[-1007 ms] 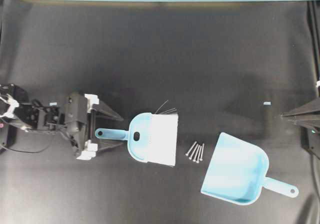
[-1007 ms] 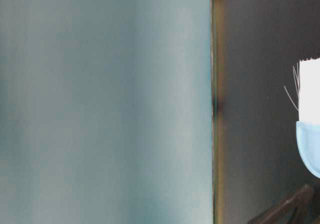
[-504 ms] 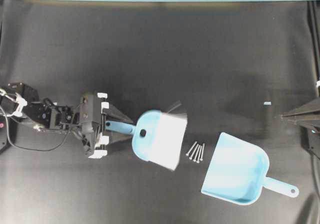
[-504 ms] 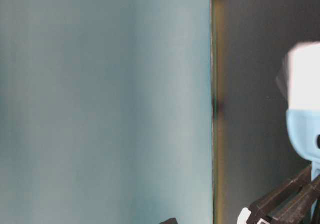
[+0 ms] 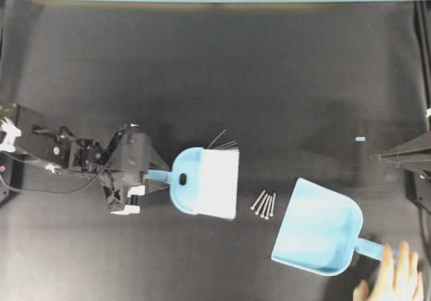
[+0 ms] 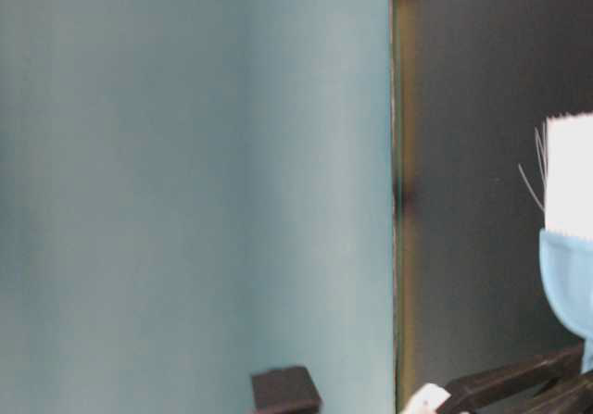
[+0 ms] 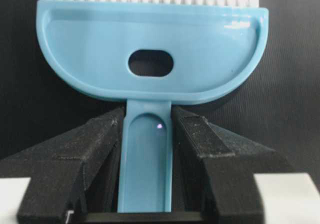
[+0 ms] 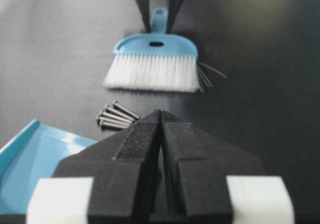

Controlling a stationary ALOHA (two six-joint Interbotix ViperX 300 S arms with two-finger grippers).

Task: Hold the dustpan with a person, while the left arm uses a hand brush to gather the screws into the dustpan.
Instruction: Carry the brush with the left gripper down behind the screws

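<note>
light blue plastic hand brush (image 5: 202, 192), left of centre in the overhead view, now clamped by its thin handle between the black padded jaws of the left gripper (image 7: 146, 149); a second earlier the jaws stood wide apart on either side of the handle. a bare hand (image 5: 396, 279) has entered at the lower right corner, its fingers at the end of the dustpan (image 5: 316, 228) handle. the dustpan, a flat scoop with a raised rim, is unmoved, as are the thin grey screws (image 5: 264, 205) bundled between the white bristle block and the scoop mouth, near both but apart from each. right gripper (image 8: 161, 115) at the right edge, jaws pressed together on nothing. matte black table (image 5: 215, 72) lies bare across the upper half, bounded by a teal strip.
</note>
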